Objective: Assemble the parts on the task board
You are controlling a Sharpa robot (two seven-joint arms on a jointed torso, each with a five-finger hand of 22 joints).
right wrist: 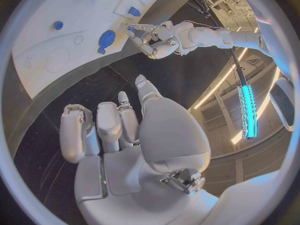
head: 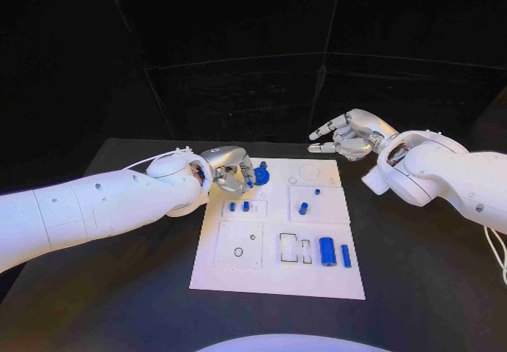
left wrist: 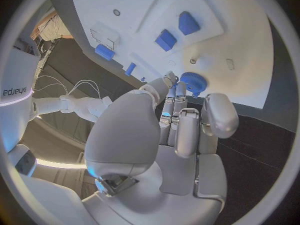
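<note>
Left robot hand (head: 231, 178) fingertips touching blue gear (head: 261, 174); right robot hand (head: 349, 135) spread, empty.

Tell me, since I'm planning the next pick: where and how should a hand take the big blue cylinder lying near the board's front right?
Pinch the blue cylinder across its round middle, coming straight down from above. It lies flat on the task board, long axis running front to back, so its curved sides are free. A thinner blue rod lies close on its right, so fingers there have little room. The right hand, empty, looks nearer.

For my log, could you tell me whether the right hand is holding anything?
No, it is open: the right hand hangs beyond the task board over the black table, fingers apart with nothing between them.
</note>
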